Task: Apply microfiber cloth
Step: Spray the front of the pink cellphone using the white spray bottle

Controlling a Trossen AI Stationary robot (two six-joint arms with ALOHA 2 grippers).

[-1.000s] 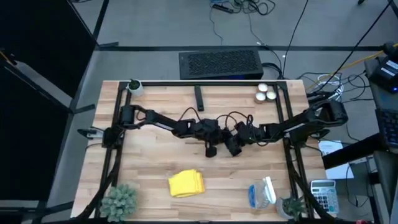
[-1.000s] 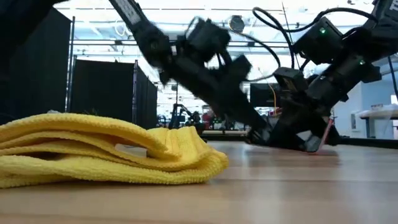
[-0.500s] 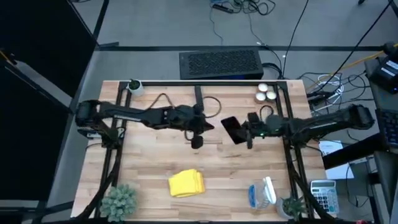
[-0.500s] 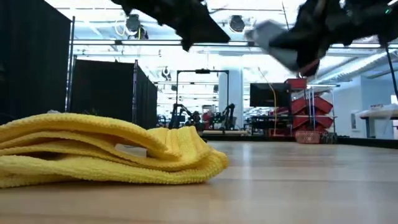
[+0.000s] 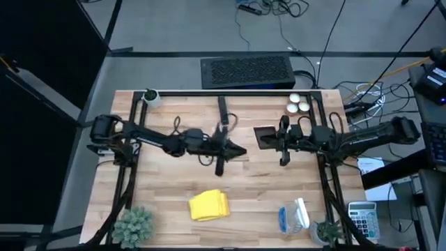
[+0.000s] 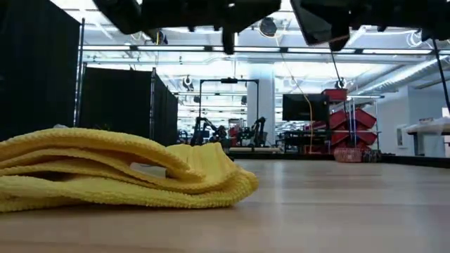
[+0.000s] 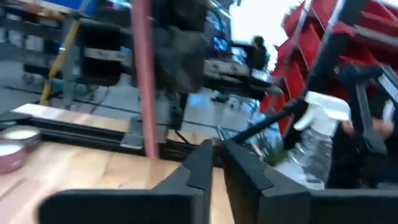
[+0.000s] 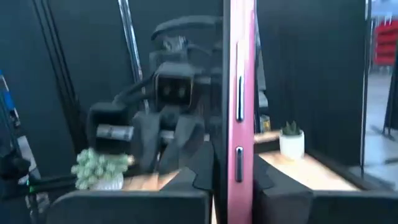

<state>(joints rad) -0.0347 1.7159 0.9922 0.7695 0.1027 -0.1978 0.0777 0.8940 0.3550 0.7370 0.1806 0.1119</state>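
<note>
Wooden slatted table (image 5: 167, 181); folded bright yellow microfiber cloth (image 5: 209, 206) unmoved near front edge. Right gripper (image 5: 281, 139) clamped on black, pink-edged phone (image 5: 265, 137), now level. Left gripper (image 5: 230, 149) shifted slightly, fingers together, empty. Pink edge visible only at wrist.

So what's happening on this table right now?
Two robot arms are raised above the middle of a wooden table. The right gripper is shut on a phone in a red case, holding it up by its edges. The left gripper faces it with nothing between its fingers, which look shut. The yellow cloth lies folded and untouched near the table's front edge, so no wiping has begun. A spray bottle stands upright at the front right.
</note>
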